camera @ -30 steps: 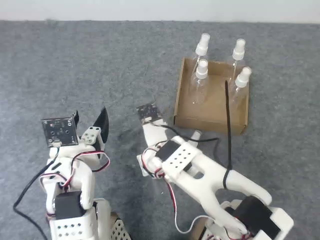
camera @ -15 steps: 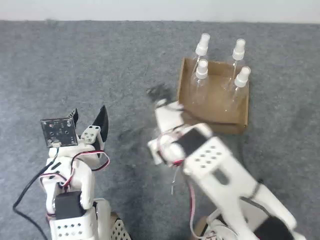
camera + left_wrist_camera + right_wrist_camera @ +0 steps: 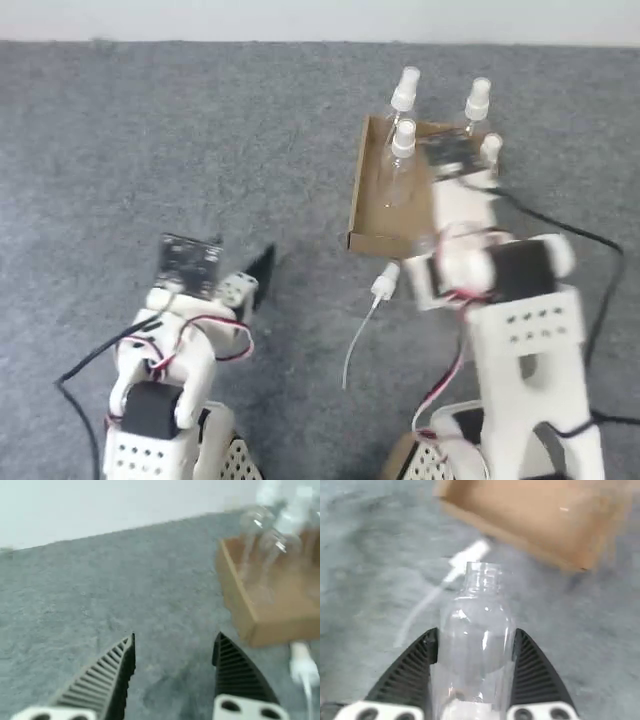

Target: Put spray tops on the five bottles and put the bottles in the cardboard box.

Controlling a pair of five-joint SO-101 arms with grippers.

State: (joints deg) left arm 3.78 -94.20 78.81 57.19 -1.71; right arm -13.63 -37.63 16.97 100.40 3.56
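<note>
Uncapped bottle point(image 3: 478, 605) in right claw point(image 3: 475, 633), spray top point(image 3: 384, 283) beside cardboard box point(image 3: 358, 192)

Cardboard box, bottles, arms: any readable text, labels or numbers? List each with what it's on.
None readable.
The cardboard box has plain walls.
The bottle in the right pincer is clear, with no label showing.
Any print on the circuit board is too small to read.
</note>
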